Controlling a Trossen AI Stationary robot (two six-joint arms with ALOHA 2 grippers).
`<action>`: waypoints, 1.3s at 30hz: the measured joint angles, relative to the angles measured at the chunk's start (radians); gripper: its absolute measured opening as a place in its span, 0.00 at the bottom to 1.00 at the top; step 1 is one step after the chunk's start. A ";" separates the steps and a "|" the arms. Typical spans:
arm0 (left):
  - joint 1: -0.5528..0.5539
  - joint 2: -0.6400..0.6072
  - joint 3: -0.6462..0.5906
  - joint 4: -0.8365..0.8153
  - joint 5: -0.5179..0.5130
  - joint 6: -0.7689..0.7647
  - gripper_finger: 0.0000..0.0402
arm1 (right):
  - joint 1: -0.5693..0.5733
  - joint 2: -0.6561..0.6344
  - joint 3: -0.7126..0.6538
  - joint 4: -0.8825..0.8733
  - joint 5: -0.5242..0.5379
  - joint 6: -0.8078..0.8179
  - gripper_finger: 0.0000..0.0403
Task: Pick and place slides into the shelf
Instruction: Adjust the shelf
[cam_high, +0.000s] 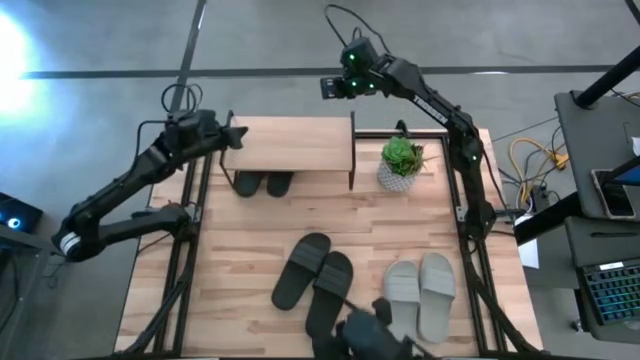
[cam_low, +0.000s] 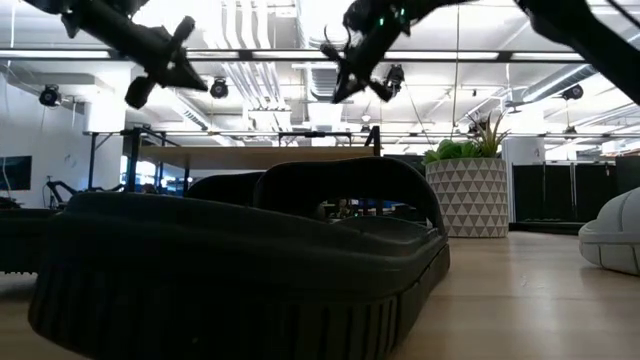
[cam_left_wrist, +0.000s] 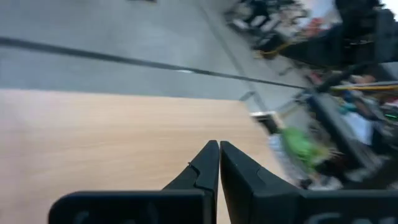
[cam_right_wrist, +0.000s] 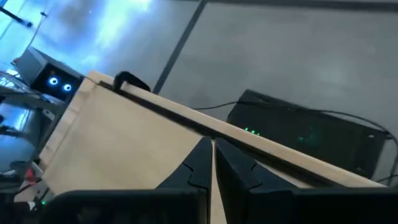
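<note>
The shelf (cam_high: 290, 148) stands at the table's far side, its light plank top seen from above. One black pair of slides (cam_high: 262, 183) sticks out from under its near edge. A second black pair (cam_high: 315, 275) lies sole-down on the table near the front, and fills the low view (cam_low: 250, 260). The grey pair (cam_high: 420, 290) lies to its right. My left gripper (cam_high: 235, 137) hovers shut at the shelf's left end, over the plank (cam_left_wrist: 219, 146). My right gripper (cam_high: 330, 87) is shut and raised beyond the shelf's far right corner (cam_right_wrist: 208, 144). Both hold nothing.
A potted green plant (cam_high: 402, 163) in a white patterned pot stands right of the shelf. A dark camera mount (cam_high: 365, 335) sits at the table's near edge by the black pair. Cables and a laptop (cam_high: 610, 290) lie off the table's right side.
</note>
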 joint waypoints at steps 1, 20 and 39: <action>0.006 0.010 -0.001 -0.008 -0.021 0.000 0.00 | -0.014 0.010 -0.002 0.007 -0.021 -0.004 0.03; 0.061 0.178 -0.014 -0.036 -0.066 0.114 0.00 | -0.056 0.074 -0.002 0.031 -0.001 -0.049 0.03; 0.200 0.041 0.066 -0.335 -0.147 0.344 0.00 | -0.087 0.074 -0.002 0.037 -0.002 -0.049 0.03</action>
